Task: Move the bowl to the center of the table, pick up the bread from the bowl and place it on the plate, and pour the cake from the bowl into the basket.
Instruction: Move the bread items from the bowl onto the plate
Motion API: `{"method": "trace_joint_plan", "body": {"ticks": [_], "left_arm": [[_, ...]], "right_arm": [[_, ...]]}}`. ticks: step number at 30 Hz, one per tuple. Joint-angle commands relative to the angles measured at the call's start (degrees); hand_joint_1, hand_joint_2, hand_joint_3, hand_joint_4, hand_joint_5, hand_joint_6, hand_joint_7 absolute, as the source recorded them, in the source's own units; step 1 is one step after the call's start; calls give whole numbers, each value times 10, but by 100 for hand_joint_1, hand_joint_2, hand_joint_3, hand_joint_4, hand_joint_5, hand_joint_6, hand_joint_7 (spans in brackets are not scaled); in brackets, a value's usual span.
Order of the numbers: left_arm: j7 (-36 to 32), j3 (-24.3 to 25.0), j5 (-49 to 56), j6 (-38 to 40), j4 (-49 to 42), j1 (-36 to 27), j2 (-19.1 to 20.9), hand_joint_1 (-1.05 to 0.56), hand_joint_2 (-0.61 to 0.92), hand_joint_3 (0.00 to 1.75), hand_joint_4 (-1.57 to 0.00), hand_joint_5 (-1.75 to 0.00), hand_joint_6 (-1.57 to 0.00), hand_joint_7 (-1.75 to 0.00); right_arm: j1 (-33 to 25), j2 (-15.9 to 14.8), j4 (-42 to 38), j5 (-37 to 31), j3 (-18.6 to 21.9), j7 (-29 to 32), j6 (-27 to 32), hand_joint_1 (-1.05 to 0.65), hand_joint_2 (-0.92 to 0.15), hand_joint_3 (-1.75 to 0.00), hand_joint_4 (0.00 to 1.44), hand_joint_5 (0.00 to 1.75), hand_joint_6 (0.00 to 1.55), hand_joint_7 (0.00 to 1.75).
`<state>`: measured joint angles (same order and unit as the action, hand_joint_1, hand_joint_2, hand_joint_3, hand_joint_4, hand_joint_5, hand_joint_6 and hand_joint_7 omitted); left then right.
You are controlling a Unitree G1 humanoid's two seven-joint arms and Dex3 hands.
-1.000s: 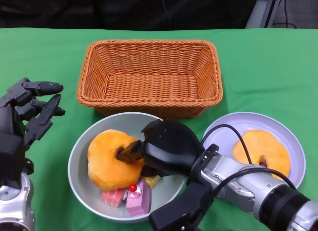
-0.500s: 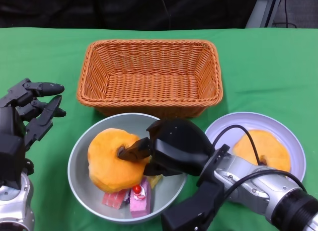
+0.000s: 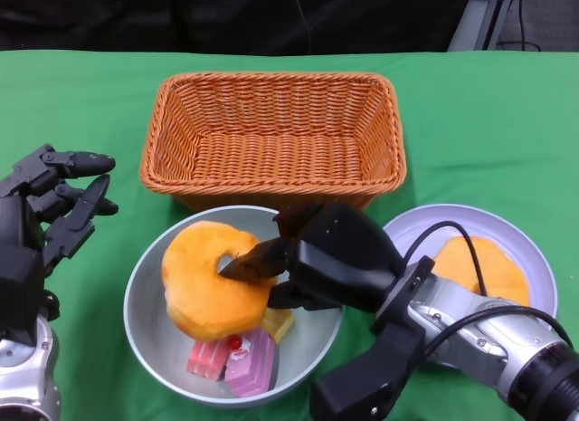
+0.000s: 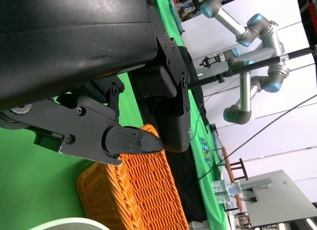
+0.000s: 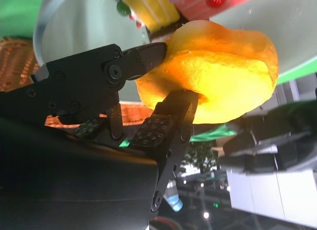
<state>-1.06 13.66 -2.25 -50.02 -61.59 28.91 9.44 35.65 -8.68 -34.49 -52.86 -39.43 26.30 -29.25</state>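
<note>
In the head view the right hand [image 3: 303, 263] covers the right inner wall of the grey bowl [image 3: 149, 326] at lower centre, and its forearm hides the left part of the plate [image 3: 529, 249] at lower right, so the second bread [image 3: 484, 267] on that plate shows only in part. The cake [image 3: 237, 362] pieces (pink, red and a yellow one) lie partly under the ring-shaped bread [image 3: 204, 290] at the bowl's bottom. That bread is held tilted over the left half of the bowl, directly left of the right hand, which grips it: one finger reaches into its hole, and the right wrist view shows fingers [image 5: 166, 123] pressed against the bread's [image 5: 223, 67] underside and top. The left hand [image 3: 50, 208], at the left edge, holds nothing, fingers nearly closed over the green cloth. The basket [image 3: 271, 136] stands just above the bowl, at upper centre.
</note>
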Motion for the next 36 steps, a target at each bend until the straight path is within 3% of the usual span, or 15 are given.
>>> {"method": "trace_joint_plan", "body": {"ticks": [1,10,13,14,18,21,22,24,27,31,36], "left_arm": [[0,3,-3,-4,-5,8,14,-20,92,27,-88,-116,-87,-80],[14,8,-14,0,-8,9,14,-20,92,26,-88,-115,-89,-78],[18,8,-15,3,-8,8,15,-21,92,25,-88,-115,-89,-78],[19,9,-16,2,-8,8,14,-21,92,25,-87,-115,-89,-78],[11,7,-11,-1,-9,8,16,-19,92,26,-86,-115,-89,-78],[14,6,-10,-2,-10,9,18,-19,92,26,-87,-116,-89,-78],[16,6,-12,-1,-11,9,18,-19,92,26,-86,-116,-89,-78],[17,6,-13,0,-12,9,19,-18,92,26,-87,-117,-89,-79],[24,6,-16,0,-14,9,21,-19,92,26,-87,-117,-89,-79],[30,7,-16,-1,-17,9,23,-19,92,26,-88,-117,-89,-78],[28,6,-13,1,-19,9,23,-21,92,25,-89,-115,-90,-76]], "right_arm": [[-11,-14,20,4,13,8,-2,-25,-87,0,73,140,123,16],[-37,-35,56,34,48,-4,-19,-22,-90,-1,77,135,122,23],[-46,-40,72,38,59,-11,-18,-24,-89,0,75,138,96,72],[-50,-42,80,40,64,-14,-16,-24,-89,0,75,138,93,77],[-64,-50,108,45,80,-31,-10,-19,-85,0,75,138,91,80],[-79,-66,137,58,99,-50,-8,-18,-85,0,81,115,91,79],[-85,-70,144,58,106,-47,-7,-17,-84,0,83,114,92,78],[-95,-74,154,58,118,-40,-4,-16,-82,0,77,140,86,95],[-109,-82,175,62,134,-47,0,-14,-83,0,73,154,79,111],[-125,-90,195,69,153,-48,-1,-14,-85,-1,73,151,78,110],[-143,-99,220,89,176,-71,5,-14,-86,-1,76,140,83,93]]}}
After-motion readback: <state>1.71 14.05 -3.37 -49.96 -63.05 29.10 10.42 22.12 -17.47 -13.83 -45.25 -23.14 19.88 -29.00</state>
